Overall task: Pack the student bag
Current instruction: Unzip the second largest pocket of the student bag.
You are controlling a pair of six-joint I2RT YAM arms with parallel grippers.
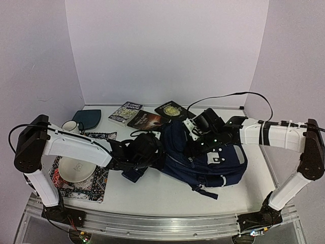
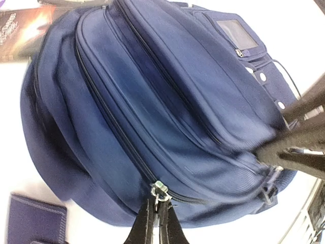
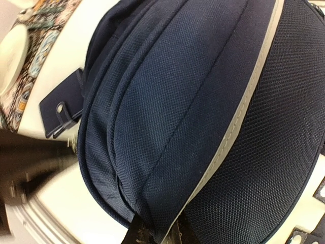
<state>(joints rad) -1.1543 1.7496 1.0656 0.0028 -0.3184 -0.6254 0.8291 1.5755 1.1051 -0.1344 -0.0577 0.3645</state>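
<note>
The white desk (image 1: 167,195) is taken up mostly by the student bag (image 1: 208,160), which is laid on its side right of centre, between the two arms, with its navy fabric and front pocket turned upward. At the left edge a patterned mat (image 1: 99,178) is spread, and a pale bowl (image 1: 76,170) is set on it. Three books (image 1: 147,120) are lined up along the back wall behind the bag, and a flat teal pouch (image 1: 87,118) is placed at the far left, with a white mug (image 1: 69,126) just in front of it. A small navy wallet (image 2: 35,221) is seen on the desk just beside the bag's left end. The right claw (image 3: 155,236) is clenched on the bag's edge, where a grey trim runs beside mesh. The left claw (image 2: 155,216) is pinched tight on a metal zipper pull (image 2: 160,190) at the end of one of the bag's zips.
</note>
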